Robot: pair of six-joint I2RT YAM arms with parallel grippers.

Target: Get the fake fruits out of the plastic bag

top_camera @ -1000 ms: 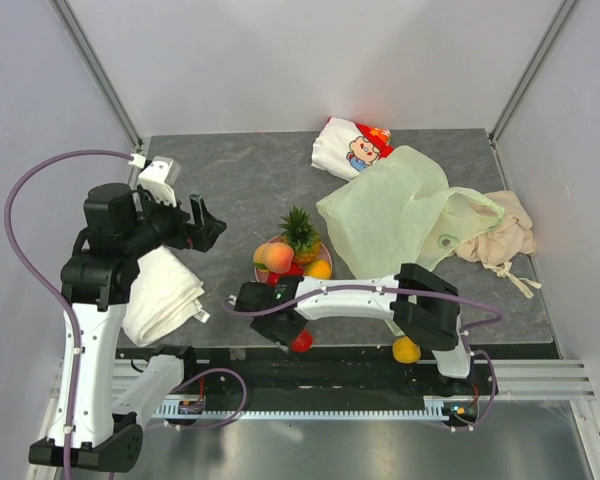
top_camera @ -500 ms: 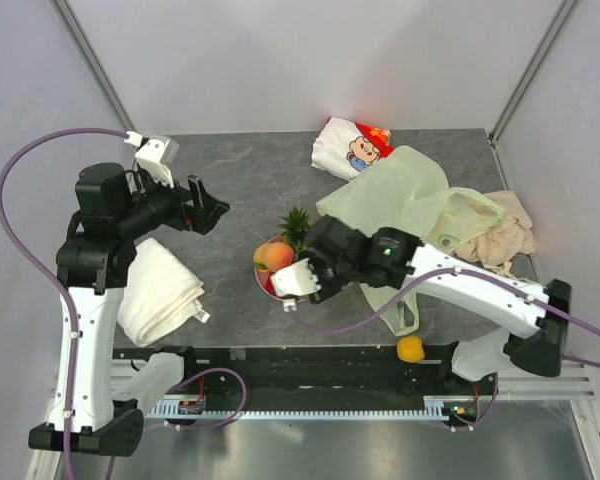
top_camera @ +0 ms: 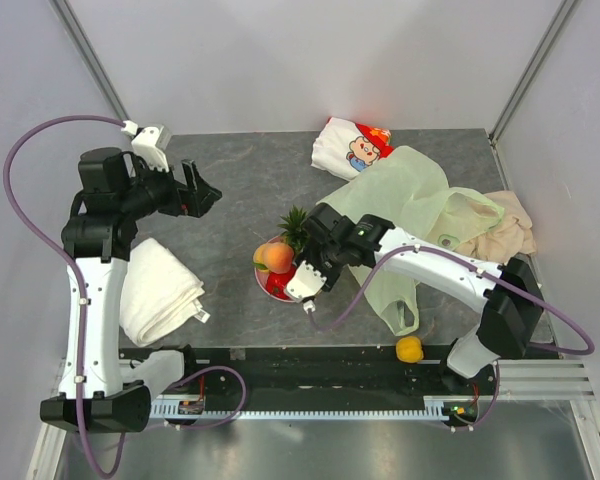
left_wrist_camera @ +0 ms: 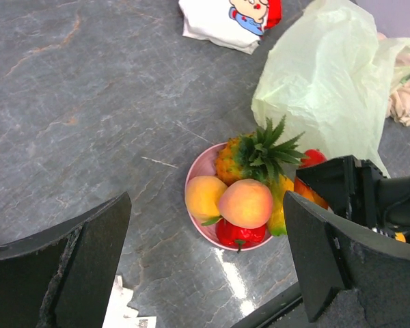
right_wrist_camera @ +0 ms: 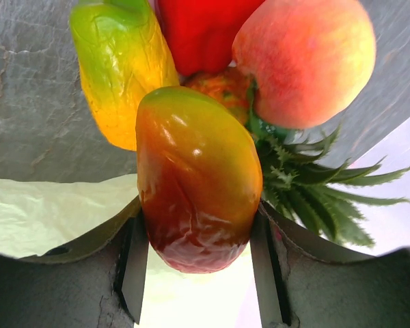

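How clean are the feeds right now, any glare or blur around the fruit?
Right wrist: the mango fills the frame, sharp, with small glossy highlights; the background behind the pineapple crown is washed out white. Left wrist: the peach is sharp, with a glare streak on the table beside the pink plate. Top external: even light, soft shadows, no blur.

Bright even light; soft shadows; glare on mango [right_wrist_camera: 191, 178].
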